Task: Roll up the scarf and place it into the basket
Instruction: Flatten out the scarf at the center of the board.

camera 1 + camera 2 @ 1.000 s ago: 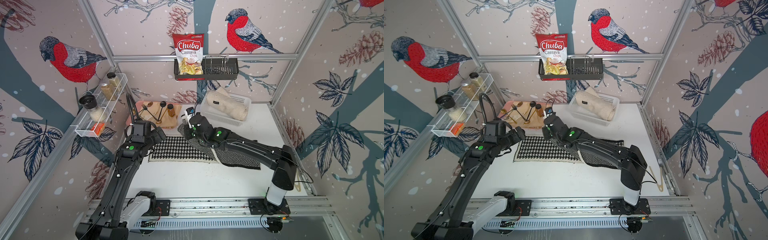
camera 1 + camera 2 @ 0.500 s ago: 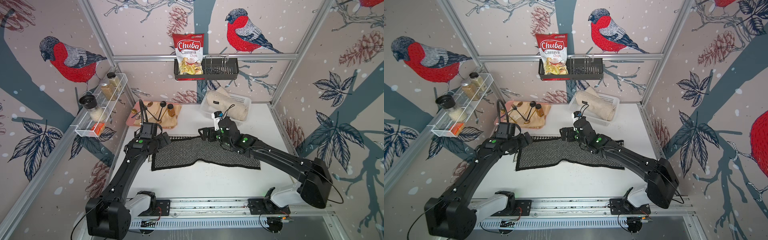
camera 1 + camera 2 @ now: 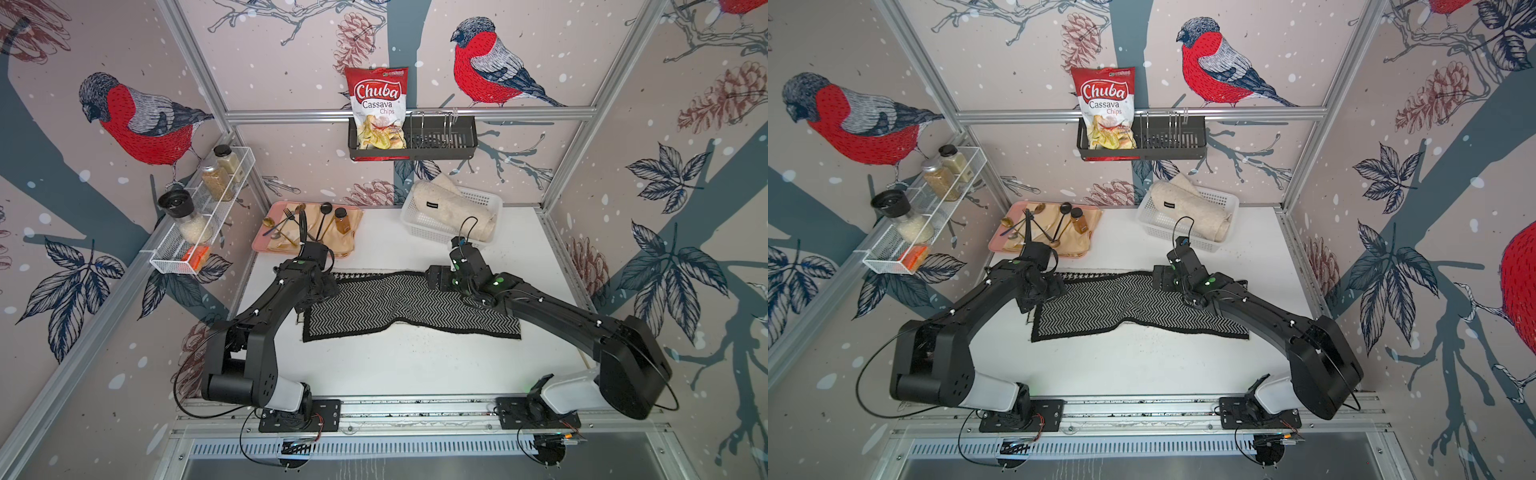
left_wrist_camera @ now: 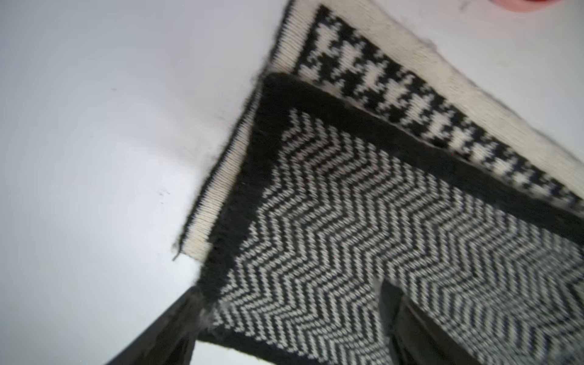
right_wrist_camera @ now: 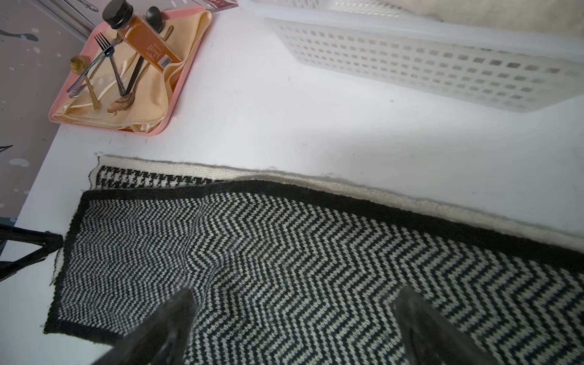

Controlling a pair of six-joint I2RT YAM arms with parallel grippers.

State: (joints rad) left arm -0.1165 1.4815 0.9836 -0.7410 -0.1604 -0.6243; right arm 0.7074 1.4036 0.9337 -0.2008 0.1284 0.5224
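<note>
One red bag (image 3: 376, 104) reads "Chuba Cassava Chips"; the scarf (image 3: 395, 303) lies unrolled.

Left arm (image 3: 266, 309), right arm (image 3: 557, 313): matte black links, white base segments, green lights near wrists, looping black cables, white clips.

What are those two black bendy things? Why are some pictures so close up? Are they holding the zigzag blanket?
Those are two robot arms, the left arm and the right arm. Two pictures look down from above. The close-up ones come from a camera on each arm's wrist. On the white table lies a zigzag scarf, folded flat and not rolled yet. Behind it are a white basket with a cream roll inside, and a pink tray of cutlery. The left fingers and right fingers are spread open over the scarf, pinching nothing.
</note>
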